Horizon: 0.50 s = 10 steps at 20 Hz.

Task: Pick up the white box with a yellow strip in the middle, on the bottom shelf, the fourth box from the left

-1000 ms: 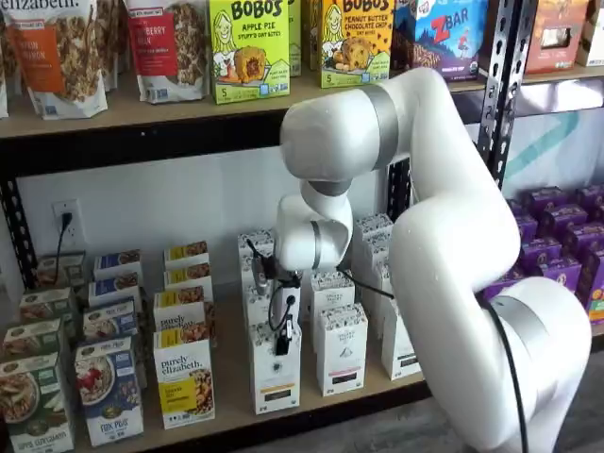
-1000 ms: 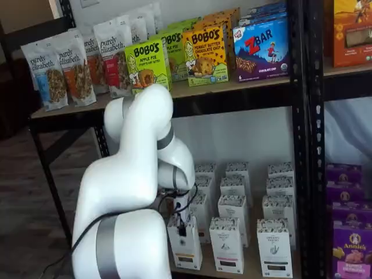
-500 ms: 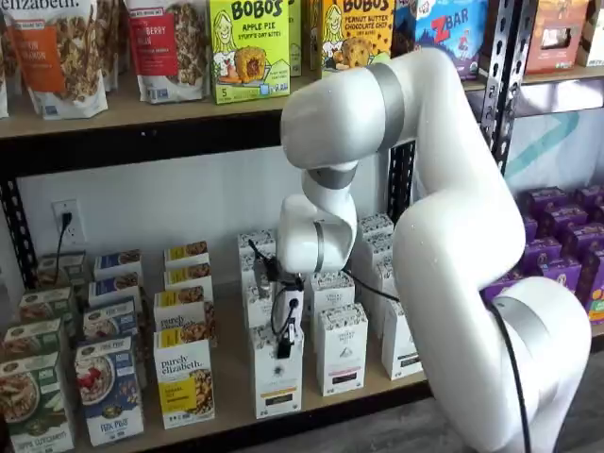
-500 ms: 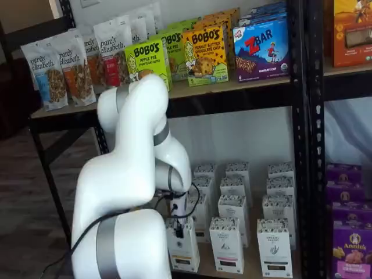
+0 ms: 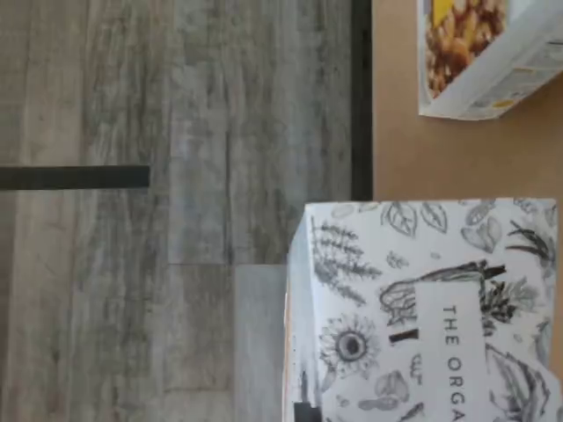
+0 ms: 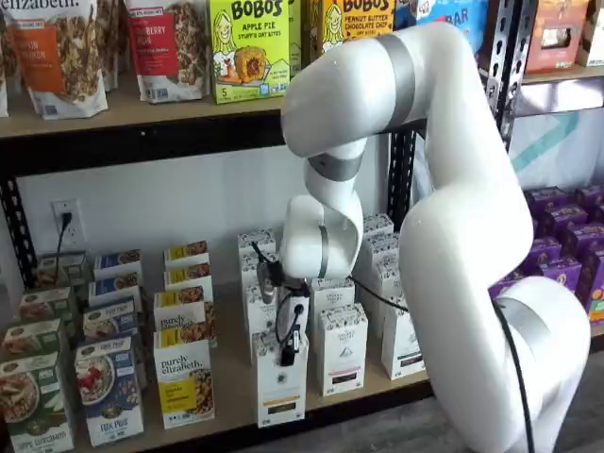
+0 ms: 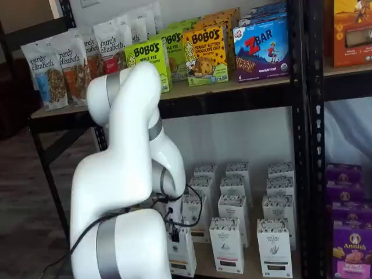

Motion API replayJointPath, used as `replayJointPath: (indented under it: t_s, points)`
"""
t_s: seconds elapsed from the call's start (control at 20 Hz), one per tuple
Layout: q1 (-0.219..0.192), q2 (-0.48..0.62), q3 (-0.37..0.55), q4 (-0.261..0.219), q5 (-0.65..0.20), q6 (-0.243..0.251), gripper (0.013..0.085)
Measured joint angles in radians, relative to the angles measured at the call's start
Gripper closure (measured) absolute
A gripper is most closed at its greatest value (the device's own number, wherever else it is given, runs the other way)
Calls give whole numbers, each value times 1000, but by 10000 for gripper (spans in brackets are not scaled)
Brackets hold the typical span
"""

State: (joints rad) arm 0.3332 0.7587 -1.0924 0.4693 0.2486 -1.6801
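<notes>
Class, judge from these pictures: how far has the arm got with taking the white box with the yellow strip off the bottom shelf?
Done: the tool is closed on the top of the white box.
In hand: in the wrist view the box juts past the front edge of the bottom shelf, over the floor.
Left: lifting it fully clear. Whether its base already clears the board cannot be told.

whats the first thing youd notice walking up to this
The big white arm fills the middle of both shelf views, bent down to the bottom shelf. Its gripper sits on top of the white box at the shelf's front edge. Bright yellow Bobo's boxes stand out on the shelf above.
</notes>
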Motion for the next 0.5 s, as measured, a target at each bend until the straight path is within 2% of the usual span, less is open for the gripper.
replayJointPath:
  t_s: [0.2,0.5]
  points:
    - [20,-43,64,43,-26,-24,530]
    - [42,-106,150,51,-53,-13,530]
